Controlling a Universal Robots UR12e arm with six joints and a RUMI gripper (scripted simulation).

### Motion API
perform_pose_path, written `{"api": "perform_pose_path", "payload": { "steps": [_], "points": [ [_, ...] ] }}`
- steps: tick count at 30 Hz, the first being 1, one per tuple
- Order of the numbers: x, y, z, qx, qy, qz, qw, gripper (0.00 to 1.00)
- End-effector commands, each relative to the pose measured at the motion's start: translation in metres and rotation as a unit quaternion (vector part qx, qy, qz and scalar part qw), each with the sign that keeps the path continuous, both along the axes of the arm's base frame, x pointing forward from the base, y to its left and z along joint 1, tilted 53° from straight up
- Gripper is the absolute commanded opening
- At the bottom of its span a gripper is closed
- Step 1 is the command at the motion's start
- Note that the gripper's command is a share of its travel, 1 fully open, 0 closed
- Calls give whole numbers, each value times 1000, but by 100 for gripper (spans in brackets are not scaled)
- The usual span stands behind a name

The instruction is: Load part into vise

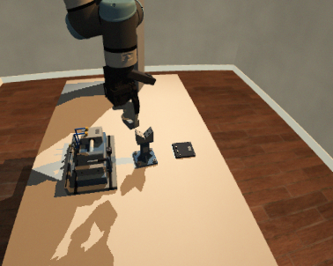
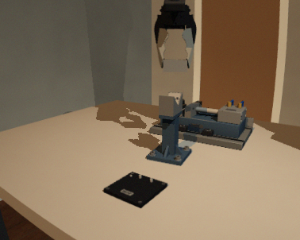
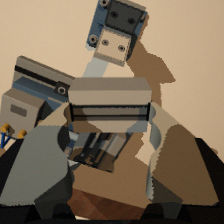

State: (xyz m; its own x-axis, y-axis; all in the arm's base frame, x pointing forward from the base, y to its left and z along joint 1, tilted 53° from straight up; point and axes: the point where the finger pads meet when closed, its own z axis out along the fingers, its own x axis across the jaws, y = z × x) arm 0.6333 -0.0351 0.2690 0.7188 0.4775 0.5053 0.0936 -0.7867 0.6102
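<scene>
The part (image 1: pixel 130 121) (image 2: pixel 175 66) (image 3: pixel 110 90) is a grey block held in the air. My gripper (image 1: pixel 131 118) (image 2: pixel 175 63) (image 3: pixel 110 102) is shut on it, one jaw at each end. In the wrist view a dark-edged groove runs along the face turned towards the camera. The V-block (image 1: pixel 144 136) (image 2: pixel 170 105) (image 3: pixel 112 46) stands empty on its blue post, below the part in the exterior view. The vise (image 1: pixel 114 178) (image 2: pixel 222 128) (image 3: pixel 40 92) is open and empty; in the wrist view the part covers some of it. The work stop is not clear.
The black infeed plate (image 1: pixel 183 150) (image 2: pixel 135 191) lies on the table on the other side of the V-block from the vise, with no block on it. The air cylinder (image 1: pixel 93 132) (image 2: pixel 232 114) (image 3: pixel 19 105) stands up at one end of the vise, with blue and yellow fittings.
</scene>
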Motion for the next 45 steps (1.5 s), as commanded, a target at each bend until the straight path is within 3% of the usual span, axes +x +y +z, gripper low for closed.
{"api": "perform_pose_path", "payload": {
  "steps": [1, 25, 45],
  "points": [
    [0, -6, 4, -15, 9, 14, 1000, 0],
    [1, -33, 18, -80, 47, 72, 993, 0],
    [0, -60, 33, -142, 83, 128, 978, 0]
  ]
}}
